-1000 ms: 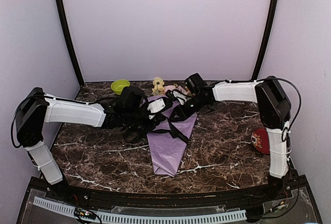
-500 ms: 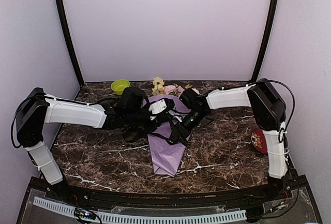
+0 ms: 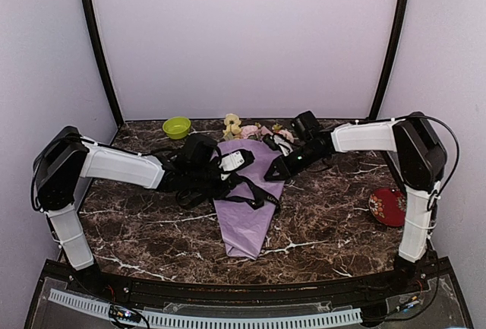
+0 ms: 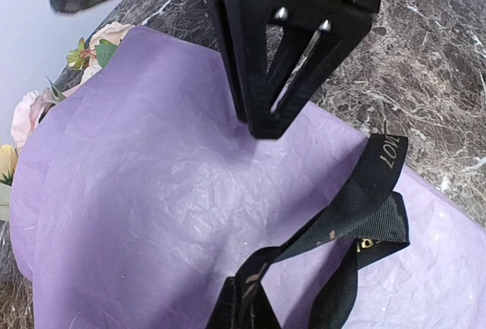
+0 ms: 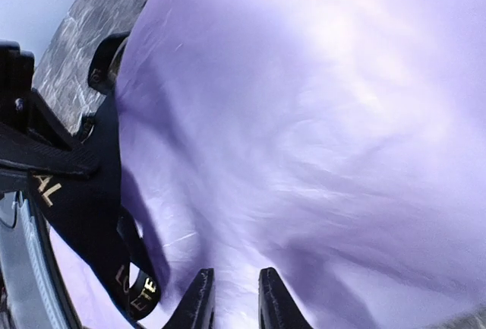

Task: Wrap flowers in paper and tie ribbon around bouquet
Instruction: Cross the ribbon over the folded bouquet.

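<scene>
The dark marble desk (image 3: 334, 223) carries everything. The left arm (image 3: 121, 168) reaches in from the left edge and the right arm (image 3: 364, 136) from the right, and both meet over the middle. There lies the bouquet (image 3: 247, 226), a cone with its pointed tip toward the near edge and its wide mouth toward the far edge. Its paper (image 4: 152, 192) is lilac, thin and finely crinkled, with soft folds along its length. The ribbon (image 4: 372, 207) is narrow, black and printed with gold letters. It crosses the upper half of the cone in loose loops, and one fold stands up off the paper. In the left wrist view its strands draw together and run down to the bottom edge. The left jaws are closed, pinching those strands. The right jaws point down at the paper near the cone's right side, just beside the ribbon. They stand a narrow gap apart with nothing between them, and whether the tips touch the sheet cannot be told. The flowers (image 3: 258, 130) show at the cone's mouth as pale pink blooms with small yellow clusters and a little green. A lime-green bowl (image 3: 176, 126) sits near the far left corner. A red dish (image 3: 387, 207) lies by the right edge, well apart from the bouquet.
</scene>
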`<state>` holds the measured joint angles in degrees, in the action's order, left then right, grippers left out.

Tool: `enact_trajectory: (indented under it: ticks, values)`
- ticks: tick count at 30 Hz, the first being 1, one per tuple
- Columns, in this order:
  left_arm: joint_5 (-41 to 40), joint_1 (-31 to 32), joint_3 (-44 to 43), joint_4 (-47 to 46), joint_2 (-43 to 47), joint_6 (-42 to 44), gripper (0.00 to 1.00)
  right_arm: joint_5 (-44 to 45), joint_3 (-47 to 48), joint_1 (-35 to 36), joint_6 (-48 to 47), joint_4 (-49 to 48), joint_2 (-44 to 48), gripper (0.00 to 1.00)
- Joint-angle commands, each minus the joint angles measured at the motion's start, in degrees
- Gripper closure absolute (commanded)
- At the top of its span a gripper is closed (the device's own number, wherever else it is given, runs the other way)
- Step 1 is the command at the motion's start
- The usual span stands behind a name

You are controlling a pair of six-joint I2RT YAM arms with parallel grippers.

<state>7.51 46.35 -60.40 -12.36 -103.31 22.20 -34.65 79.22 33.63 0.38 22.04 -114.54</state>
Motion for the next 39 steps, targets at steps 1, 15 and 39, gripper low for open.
enact_trajectory:
  ticks: [1,15,39]
  values:
    - [0.56,-1.64,-1.65,-1.89,-0.58,-2.36,1.00,8.78,-5.31,0.12,9.50,-9.77,7.95,0.77]
    - [7.53,-4.57,-1.41,-2.87,-3.64,-5.98,1.00,12.43,-24.20,15.42,-4.98,-40.03,14.21,0.67]
    - [12.85,-6.68,-1.65,-1.04,-4.97,-8.30,1.00,28.86,-14.36,20.85,-35.51,-34.19,-0.76,1.00]
